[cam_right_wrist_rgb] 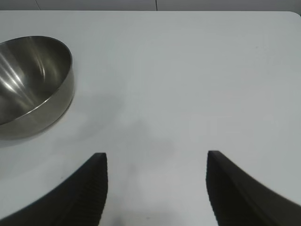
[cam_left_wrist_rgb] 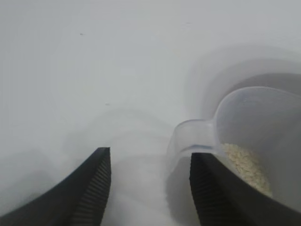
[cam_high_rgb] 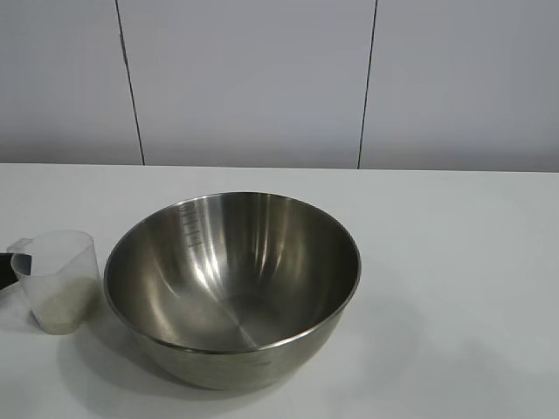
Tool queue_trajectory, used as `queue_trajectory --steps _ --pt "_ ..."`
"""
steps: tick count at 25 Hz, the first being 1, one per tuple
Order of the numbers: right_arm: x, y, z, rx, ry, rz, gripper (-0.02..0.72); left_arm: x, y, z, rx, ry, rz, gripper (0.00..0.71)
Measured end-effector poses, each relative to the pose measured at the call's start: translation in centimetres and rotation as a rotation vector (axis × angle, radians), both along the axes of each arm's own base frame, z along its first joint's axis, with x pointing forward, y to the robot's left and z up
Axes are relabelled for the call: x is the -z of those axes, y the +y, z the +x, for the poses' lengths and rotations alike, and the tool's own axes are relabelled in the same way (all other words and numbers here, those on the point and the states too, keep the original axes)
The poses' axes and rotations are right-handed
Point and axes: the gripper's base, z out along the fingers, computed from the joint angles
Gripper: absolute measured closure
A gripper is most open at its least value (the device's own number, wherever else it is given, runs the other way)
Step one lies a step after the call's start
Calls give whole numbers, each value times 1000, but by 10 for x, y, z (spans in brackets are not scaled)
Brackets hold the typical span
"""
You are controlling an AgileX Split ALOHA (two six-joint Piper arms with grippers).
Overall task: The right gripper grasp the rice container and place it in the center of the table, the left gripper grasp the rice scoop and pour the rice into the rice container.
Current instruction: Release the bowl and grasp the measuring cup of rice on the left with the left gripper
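The rice container point(cam_high_rgb: 231, 284), a shiny steel bowl, stands empty near the middle of the table point(cam_high_rgb: 454, 262). The rice scoop point(cam_high_rgb: 59, 278), a clear plastic cup, stands upright just left of the bowl with rice point(cam_high_rgb: 63, 307) in its bottom. My left gripper point(cam_left_wrist_rgb: 150, 155) is open just left of the scoop point(cam_left_wrist_rgb: 254, 136), whose small handle point(cam_left_wrist_rgb: 190, 136) lies just past one fingertip. One black finger point(cam_high_rgb: 7, 269) shows at the exterior view's left edge. My right gripper point(cam_right_wrist_rgb: 157, 155) is open and empty over bare table, apart from the bowl point(cam_right_wrist_rgb: 33, 84), and out of the exterior view.
A grey panelled wall point(cam_high_rgb: 262, 78) stands behind the table's far edge. The table's right half point(cam_high_rgb: 463, 305) is bare white surface. The table's far corner point(cam_right_wrist_rgb: 289, 14) shows in the right wrist view.
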Motion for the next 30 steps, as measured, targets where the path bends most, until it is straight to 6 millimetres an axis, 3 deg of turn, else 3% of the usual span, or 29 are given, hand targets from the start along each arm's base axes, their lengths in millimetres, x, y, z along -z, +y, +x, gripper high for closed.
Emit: queue_trajectory --steps 11,30 --pt "0 0 0 0 0 0 285 -4 -1 10 34 -38 4 342" --pt "0 0 0 0 1 0 285 -3 -11 4 155 -5 -52 350"
